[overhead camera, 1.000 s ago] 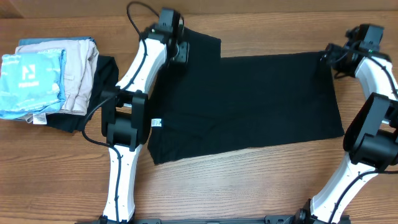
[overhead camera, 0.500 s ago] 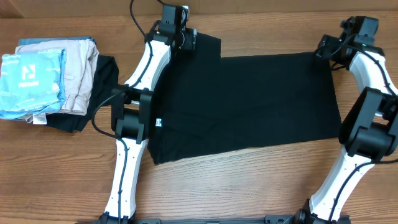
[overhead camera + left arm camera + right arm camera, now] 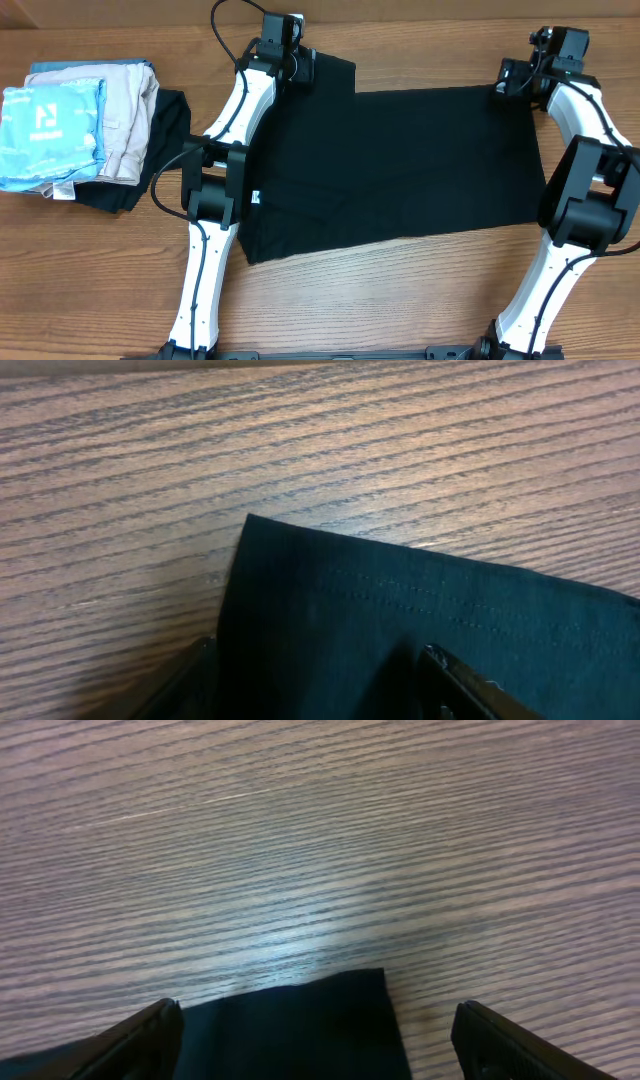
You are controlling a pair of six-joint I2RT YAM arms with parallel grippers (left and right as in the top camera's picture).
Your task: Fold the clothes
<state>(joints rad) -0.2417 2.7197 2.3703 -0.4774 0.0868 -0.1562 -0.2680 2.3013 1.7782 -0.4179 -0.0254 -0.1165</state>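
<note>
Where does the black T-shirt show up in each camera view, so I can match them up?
Overhead: the black T-shirt lies spread flat across the middle of the picture.
Left wrist: its stitched corner fills the lower right.
Right wrist: only a small corner shows at the bottom centre.
Shared landmark: the wood-grain table, bare beyond the shirt's edge in all three.

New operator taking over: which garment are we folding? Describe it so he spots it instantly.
On the wooden table, look between the left arm and right arm. The black T-shirt lies spread flat there, a small white tag at its left edge. Unlike the light blue garment and beige garment folded at far left, it is black and much larger.
</note>
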